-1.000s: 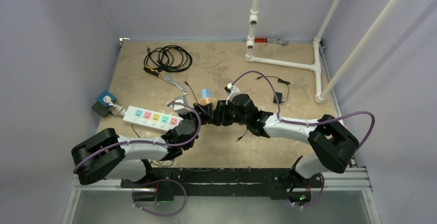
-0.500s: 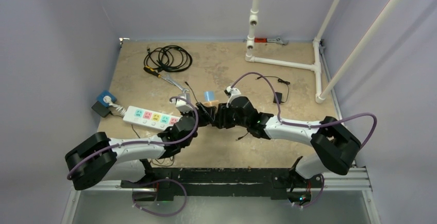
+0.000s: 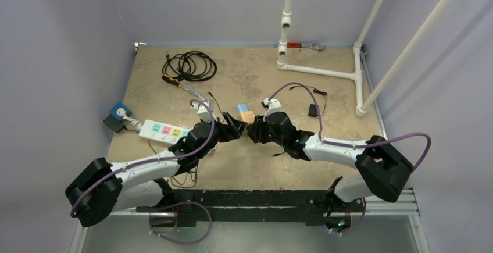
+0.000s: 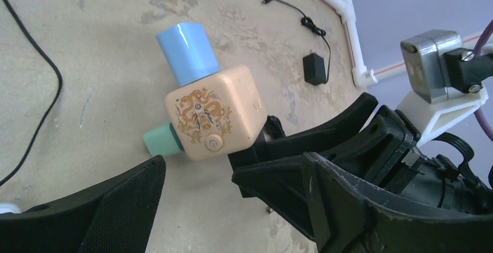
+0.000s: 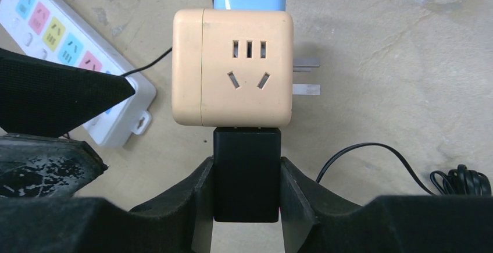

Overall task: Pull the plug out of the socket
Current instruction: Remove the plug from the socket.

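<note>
The black plug (image 5: pixel 246 148) is still seated in the beige cube socket (image 5: pixel 232 67), flush against the cube's face. We see the right gripper (image 5: pixel 246 177) clamped on this plug, one finger on each of its sides, so the cube hangs off the plug over the middle of the table (image 3: pixel 261 78). A blue plug (image 4: pixel 189 52) sticks out of the opposite face, a green plug (image 4: pixel 161 141) out of another, and two bare metal prongs out of a third. The left gripper (image 3: pixel 234 129) stands just beside the cube with its jaws spread wide and nothing in them. We find the white power strip (image 3: pixel 165 131) toward the table's left edge, a coiled black cable (image 3: pixel 189 65) near the far left corner, and a small black adapter (image 3: pixel 313 110) right of centre.
</note>
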